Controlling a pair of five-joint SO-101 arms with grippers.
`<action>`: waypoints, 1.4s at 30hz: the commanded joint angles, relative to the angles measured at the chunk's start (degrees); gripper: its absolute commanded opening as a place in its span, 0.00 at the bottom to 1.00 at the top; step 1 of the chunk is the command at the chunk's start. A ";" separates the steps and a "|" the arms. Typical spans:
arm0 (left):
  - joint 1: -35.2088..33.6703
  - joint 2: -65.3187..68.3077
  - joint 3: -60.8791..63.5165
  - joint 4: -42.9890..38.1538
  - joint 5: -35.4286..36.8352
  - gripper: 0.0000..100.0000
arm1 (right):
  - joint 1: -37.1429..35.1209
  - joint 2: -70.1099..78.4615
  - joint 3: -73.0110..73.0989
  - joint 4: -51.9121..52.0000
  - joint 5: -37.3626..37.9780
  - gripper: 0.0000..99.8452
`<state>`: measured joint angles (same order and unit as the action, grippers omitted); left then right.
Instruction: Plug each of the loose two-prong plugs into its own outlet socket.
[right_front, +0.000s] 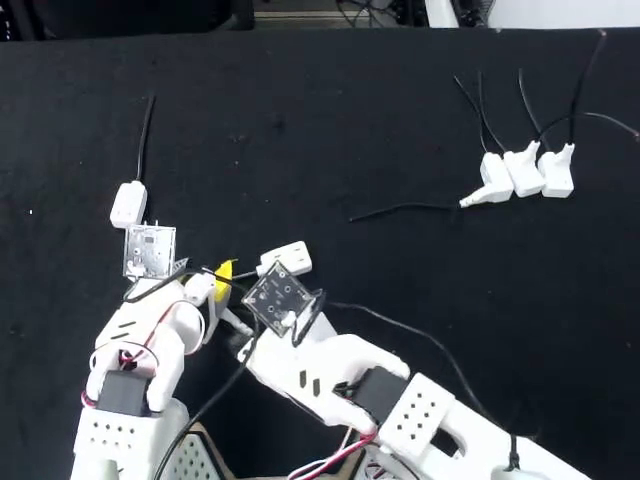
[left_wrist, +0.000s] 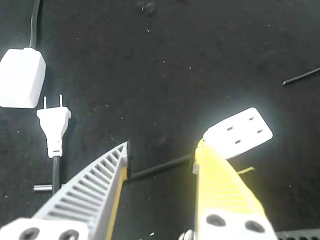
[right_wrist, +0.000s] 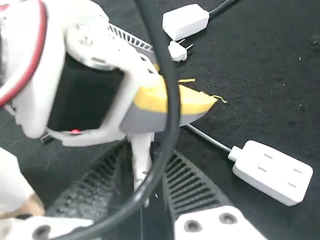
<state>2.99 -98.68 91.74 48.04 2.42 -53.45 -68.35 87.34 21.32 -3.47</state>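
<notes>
The work surface is a black table with cords trailing off toward its far edge. Progress, as I judge it: three plugs are already seated at the far right, so the other insertions are left to do. At the left lies a white outlet block on its own cord. Just beside it, apart from it, rests a two-prong plug. Its long axis runs from cord to prongs, flat on the table, and the prongs point at the block without entering it. The left gripper hangs above the bare cloth between this plug and the multi-slot outlet, jaws well apart and clamped on nothing; the yellow jaw's tip sits at the outlet's near corner. All visible slots of that outlet are empty. The right gripper sits close beside the left arm with a black cable across it and a slim white piece in its line. I cannot tell its state. Far to the right, well apart, three white outlet blocks lie side by side — the leftmost points its tip toward the near left, and each has a plug inserted.
</notes>
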 joint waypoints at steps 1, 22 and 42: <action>-0.66 0.09 -0.57 0.18 -0.44 0.22 | 1.14 -2.51 -0.92 0.00 0.62 0.01; -0.66 0.09 -0.40 0.26 -0.44 0.22 | 5.19 -3.12 -3.38 3.25 0.53 0.01; -1.54 -0.35 -0.92 0.26 -0.44 0.22 | 9.58 -2.51 -5.23 13.27 9.67 0.01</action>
<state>2.55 -98.59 92.79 48.04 2.24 -47.91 -69.14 87.08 31.43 2.77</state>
